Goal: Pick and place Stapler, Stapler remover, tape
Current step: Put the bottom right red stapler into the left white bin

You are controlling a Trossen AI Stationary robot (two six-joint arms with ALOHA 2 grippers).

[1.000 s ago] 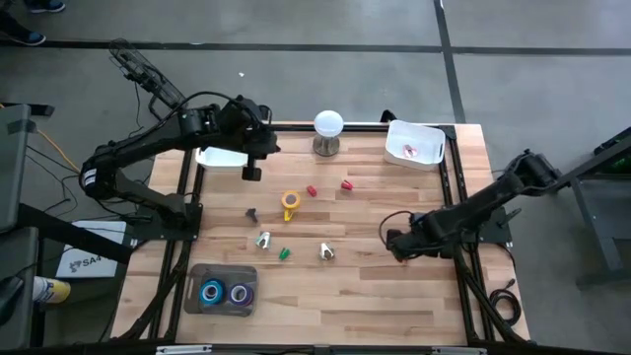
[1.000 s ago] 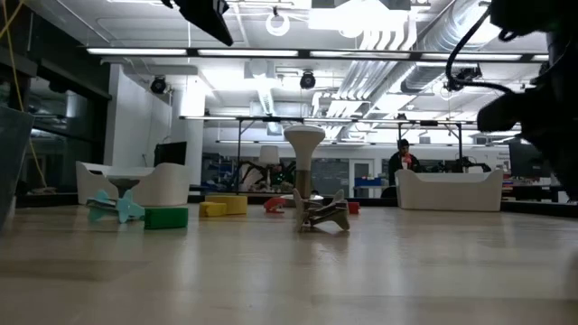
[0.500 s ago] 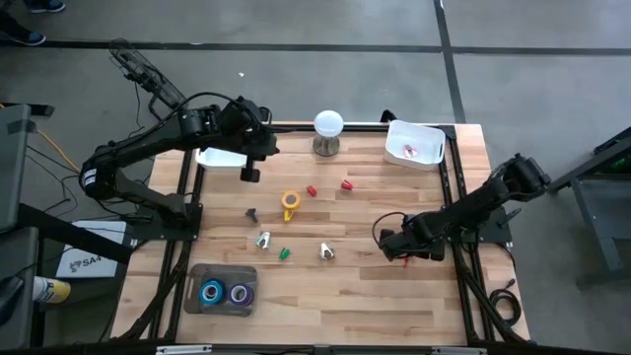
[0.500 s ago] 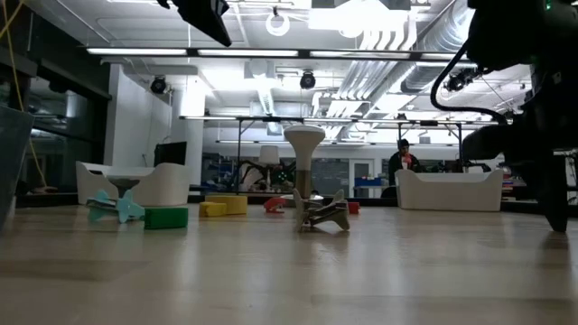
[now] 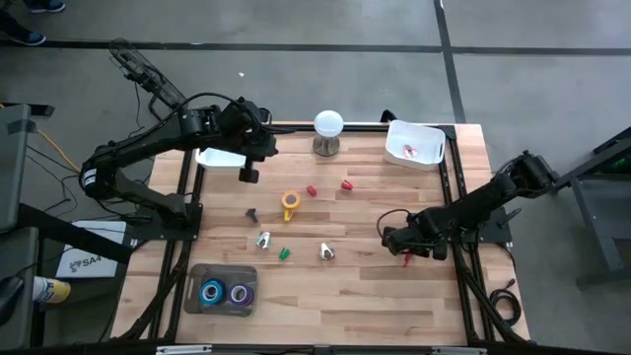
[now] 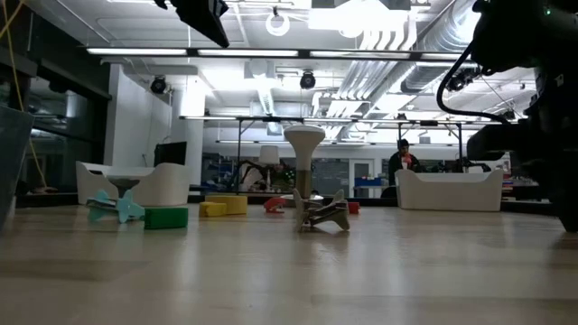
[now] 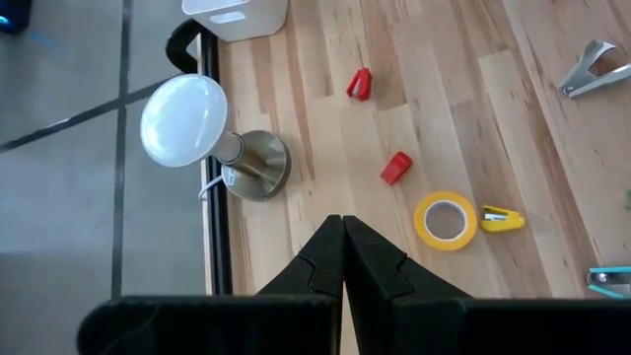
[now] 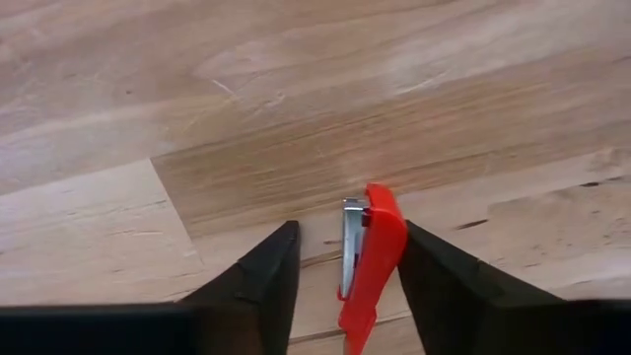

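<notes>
A small red stapler (image 8: 370, 266) lies on the wooden table (image 5: 375, 296) near its right edge. My right gripper (image 8: 350, 229) points straight down over it, open, one finger on each side. A red tip of the stapler (image 5: 407, 259) shows beside the gripper (image 5: 407, 248) in the high view. My left gripper (image 7: 343, 237) hangs shut and empty high above the far left (image 5: 249, 174). A yellow tape roll (image 5: 290, 201) lies flat mid-table. Two silvery stapler removers (image 5: 326, 252) (image 5: 263, 239) rest nearer the front. Blue and purple tape rolls lie in a grey tray (image 5: 223, 276). My right gripper comes from above, its fingers along the red stapler's two long sides. One finger (image 8: 444, 281) lies against the stapler's red side (image 8: 392, 247). The other finger (image 8: 266, 281) stands apart from the metal side by a clear gap. The stapler rests on the table.
Two more red staplers (image 5: 312, 190) (image 5: 347, 183), a small yellow one (image 7: 502, 218) and a green piece (image 5: 284, 253) lie mid-table. A white-domed stand (image 5: 328, 131) and white bins (image 5: 414, 144) (image 5: 222, 157) sit along the far edge.
My right gripper has sunk toward the table at the right side, shifting slightly toward the near edge, down around the red stapler. The stapler has stayed where it lay.
</notes>
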